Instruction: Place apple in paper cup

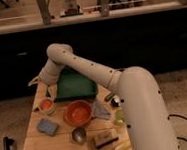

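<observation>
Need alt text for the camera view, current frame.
A white robot arm reaches across a wooden table, its gripper just above a white paper cup with an orange-red apple sitting in it. Nearby are an orange bowl, a blue sponge, a metal cup and a green bin.

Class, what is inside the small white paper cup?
The small white paper cup holds a small round orange-red apple, which hides the cup's bottom. The gripper hovers above it.

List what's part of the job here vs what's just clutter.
Job:
- apple, sitting in the mouth of the paper cup
- end effector, close by the cup, on its far side

Clutter:
- orange bowl
- green container
- blue sponge
- metal cup
- yellow-green fruit
</observation>
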`<state>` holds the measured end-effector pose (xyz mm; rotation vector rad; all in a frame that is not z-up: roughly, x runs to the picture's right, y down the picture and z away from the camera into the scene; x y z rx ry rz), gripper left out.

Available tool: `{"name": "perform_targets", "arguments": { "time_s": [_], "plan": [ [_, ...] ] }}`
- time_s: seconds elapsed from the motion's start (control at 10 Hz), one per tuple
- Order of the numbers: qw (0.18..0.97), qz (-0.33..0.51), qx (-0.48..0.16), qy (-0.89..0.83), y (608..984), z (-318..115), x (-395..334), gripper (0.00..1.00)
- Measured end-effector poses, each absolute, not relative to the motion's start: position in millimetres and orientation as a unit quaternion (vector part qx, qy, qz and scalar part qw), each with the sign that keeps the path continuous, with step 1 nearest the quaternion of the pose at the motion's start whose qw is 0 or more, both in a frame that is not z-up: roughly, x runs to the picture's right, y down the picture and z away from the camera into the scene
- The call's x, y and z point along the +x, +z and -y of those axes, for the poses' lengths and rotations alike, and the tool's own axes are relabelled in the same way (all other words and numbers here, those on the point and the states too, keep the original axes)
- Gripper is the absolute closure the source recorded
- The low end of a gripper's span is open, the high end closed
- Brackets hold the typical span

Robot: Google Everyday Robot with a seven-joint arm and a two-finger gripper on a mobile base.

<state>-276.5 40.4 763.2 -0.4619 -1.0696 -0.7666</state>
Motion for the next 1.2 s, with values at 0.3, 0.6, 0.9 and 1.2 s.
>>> {"name": "perform_targets", "arguments": {
  "time_s": [0.3,0.6,0.9,1.2],
  "plan": [
    [0.763,0.495,-0.212,-0.357,761.2,-38.5,-274.7,0.2],
    [0.76,0.497,-0.215,-0.359,762.0,-37.7,-273.2,0.2],
    [0.759,0.499,-0.217,-0.359,762.2,-38.7,-271.9,0.2],
    [0.757,0.5,-0.218,-0.361,761.5,-40.4,-271.7,0.2]
  ]
}}
